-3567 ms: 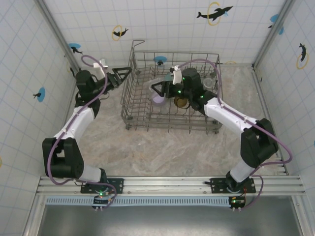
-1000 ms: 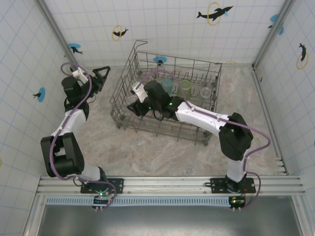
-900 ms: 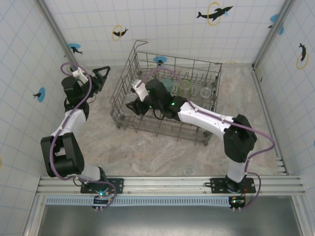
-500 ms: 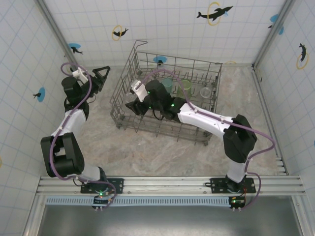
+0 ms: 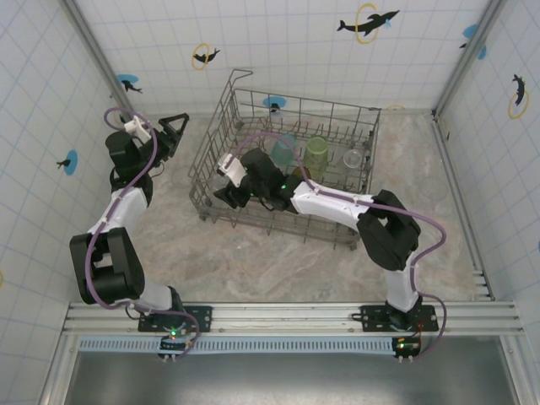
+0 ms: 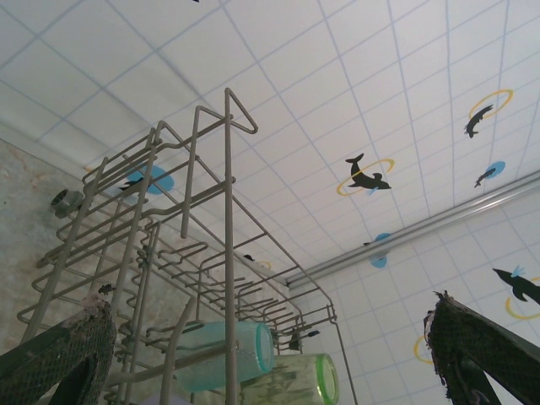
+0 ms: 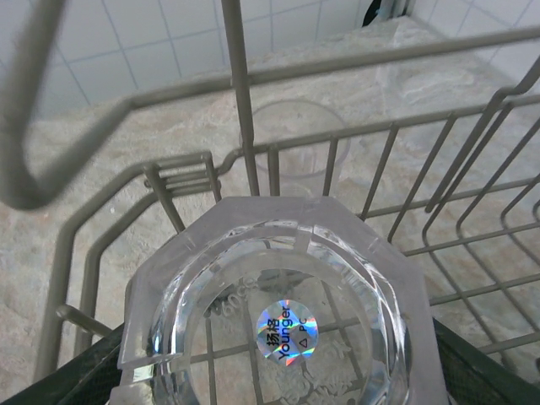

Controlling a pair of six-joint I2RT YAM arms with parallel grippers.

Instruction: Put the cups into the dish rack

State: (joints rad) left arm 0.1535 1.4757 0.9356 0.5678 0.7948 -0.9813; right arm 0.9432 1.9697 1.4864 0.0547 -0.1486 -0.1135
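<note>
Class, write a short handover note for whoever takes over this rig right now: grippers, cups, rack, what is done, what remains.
Left gripper: open, empty, beside the dish rack on its left.
Right gripper: shut on a clear cup at the rack's left end.
Done: teal cup, lime green cup and a second clear cup sit in the rack's far row.
Left: release the held cup, then load any others.

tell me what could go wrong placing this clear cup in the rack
The clear cup in the right jaws hangs close to an upright wire of the dish rack; it could catch there and tip or slip out. A second clear cup stands just ahead, so a forward push might knock it over.
</note>
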